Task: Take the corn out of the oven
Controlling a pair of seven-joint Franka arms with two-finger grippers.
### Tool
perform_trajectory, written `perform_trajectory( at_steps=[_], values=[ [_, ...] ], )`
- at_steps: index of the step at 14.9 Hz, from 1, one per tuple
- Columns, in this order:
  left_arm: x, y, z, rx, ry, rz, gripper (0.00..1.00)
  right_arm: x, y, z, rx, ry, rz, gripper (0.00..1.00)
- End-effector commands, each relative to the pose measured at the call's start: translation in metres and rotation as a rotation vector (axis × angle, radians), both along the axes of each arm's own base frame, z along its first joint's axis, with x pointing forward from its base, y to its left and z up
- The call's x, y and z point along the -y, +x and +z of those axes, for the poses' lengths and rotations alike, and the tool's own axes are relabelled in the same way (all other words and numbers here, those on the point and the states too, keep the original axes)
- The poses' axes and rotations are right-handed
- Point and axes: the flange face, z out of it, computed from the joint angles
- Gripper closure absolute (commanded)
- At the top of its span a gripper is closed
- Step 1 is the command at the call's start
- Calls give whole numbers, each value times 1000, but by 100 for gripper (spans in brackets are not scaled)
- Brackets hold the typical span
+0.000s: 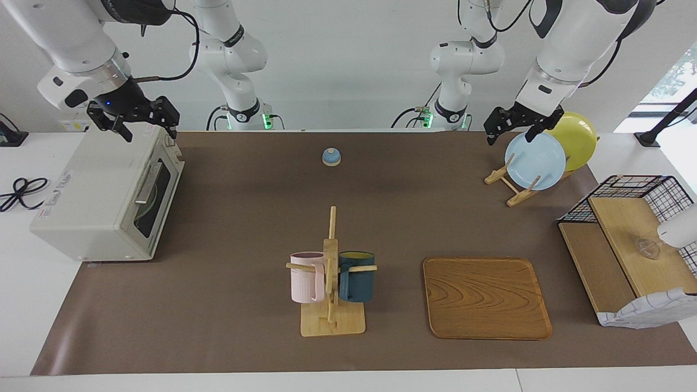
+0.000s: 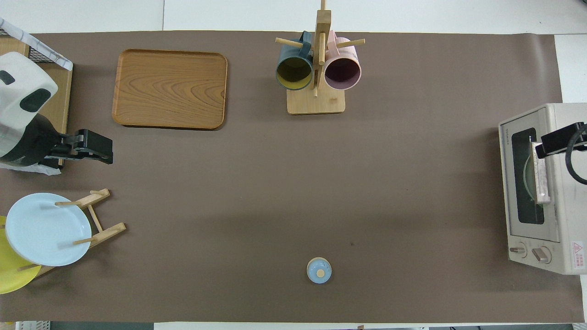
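One boxy off-white toaster oven [image 1: 103, 198] w/ dark glass door sits at mid-left of the facing view, door closed; corn not visible, only a round greenish shape shows thru the glass. Right gripper [image 1: 146, 130] hangs over the oven's top corner, fingers apart, holding nothing. Left gripper [image 1: 512, 133] hovers at upper right over one wooden plate rack [image 1: 514, 188] w/ 2 plates, one pale blue plate [image 1: 535, 160], one yellow plate [image 1: 577, 139]; fingers apart, empty. Centre: one small blue bell [image 1: 331, 157], one wooden mug tree [image 1: 331, 283] w/ 2 mugs, pink mug [image 1: 306, 277] + dark teal mug [image 1: 358, 276]. One brown wooden tray [image 1: 484, 298] lower right.
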Motion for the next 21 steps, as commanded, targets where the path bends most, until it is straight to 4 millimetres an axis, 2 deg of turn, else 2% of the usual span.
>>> perform_trajectory(
  at_steps=[1,12,14,15,18,21],
  values=[
    [-3,-1,2,-9,9,0,0,6,-5,0,14,8,-31,0],
    [-3,-1,2,-9,9,0,0,11,-8,-4,-7,21,5,0],
    [-3,-1,2,-9,9,0,0,12,-7,-7,1,23,64,95],
    [-3,-1,2,-9,9,0,0,13,-12,-16,10,22,66,100],
    [-3,-1,2,-9,9,0,0,13,-21,-51,62,-11,65,100],
    [-3,-1,2,-9,9,0,0,21,-22,-83,60,-61,21,100]
  ],
)
